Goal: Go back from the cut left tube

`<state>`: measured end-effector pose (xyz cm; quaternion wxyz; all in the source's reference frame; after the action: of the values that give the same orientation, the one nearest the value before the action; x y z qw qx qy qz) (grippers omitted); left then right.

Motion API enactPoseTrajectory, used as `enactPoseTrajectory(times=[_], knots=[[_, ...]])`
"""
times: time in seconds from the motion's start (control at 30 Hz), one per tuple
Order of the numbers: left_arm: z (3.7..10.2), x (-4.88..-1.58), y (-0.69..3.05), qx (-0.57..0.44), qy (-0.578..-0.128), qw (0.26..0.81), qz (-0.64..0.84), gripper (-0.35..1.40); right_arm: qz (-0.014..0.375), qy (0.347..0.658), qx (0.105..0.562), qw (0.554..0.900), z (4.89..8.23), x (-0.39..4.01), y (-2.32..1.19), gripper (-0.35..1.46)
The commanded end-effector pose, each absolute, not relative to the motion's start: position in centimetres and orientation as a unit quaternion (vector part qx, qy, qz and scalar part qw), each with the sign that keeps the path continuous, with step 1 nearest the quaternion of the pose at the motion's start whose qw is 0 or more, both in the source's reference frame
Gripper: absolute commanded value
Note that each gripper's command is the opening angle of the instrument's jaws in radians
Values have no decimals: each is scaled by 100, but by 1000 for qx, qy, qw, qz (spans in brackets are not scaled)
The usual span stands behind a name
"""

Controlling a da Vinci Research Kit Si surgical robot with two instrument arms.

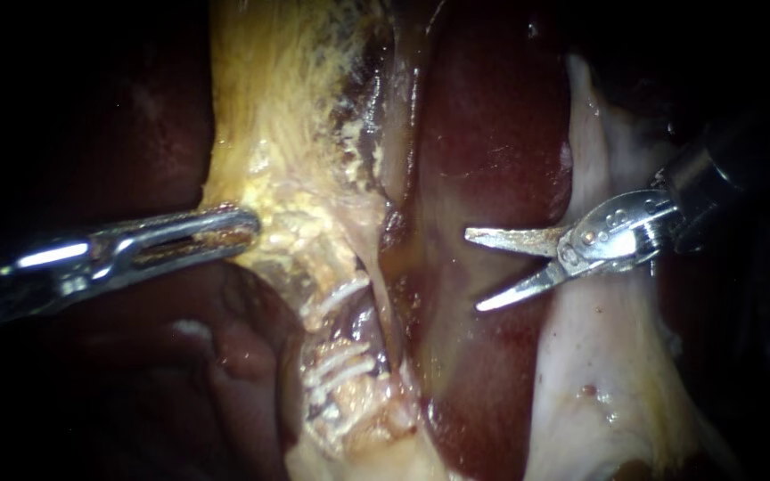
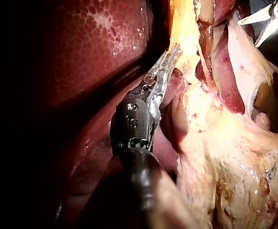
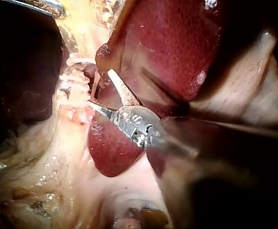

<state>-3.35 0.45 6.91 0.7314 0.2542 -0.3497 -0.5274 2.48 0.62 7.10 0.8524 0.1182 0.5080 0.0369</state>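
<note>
The clipped tube (image 1: 349, 331), soft, slick and likely to tear at its white clips (image 1: 336, 298), lies just below the yellowish tissue (image 1: 296, 134) pinched in the left instrument's (image 1: 247, 227) pincer, and is best left unheld as the right instrument (image 1: 474, 272), its bladed pincer spread, sits clear of it.

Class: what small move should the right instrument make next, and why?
Probably ease the right instrument back along its shaft: its blades stand open over the liver, apart from the clipped tube, while the left instrument has its jaws shut on yellow tissue.
</note>
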Motion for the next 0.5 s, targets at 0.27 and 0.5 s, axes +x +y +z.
enactPoseTrajectory(times=[0.27, 0.5], knots=[[718, -361, 62, 257, -351, 732, -524, -35, 37, 508, 118, 852, 710, 247, 62, 143], [718, -367, 62, 259, -351, 732, -524, -35, 37, 508, 118, 852, 710, 247, 62, 143]])
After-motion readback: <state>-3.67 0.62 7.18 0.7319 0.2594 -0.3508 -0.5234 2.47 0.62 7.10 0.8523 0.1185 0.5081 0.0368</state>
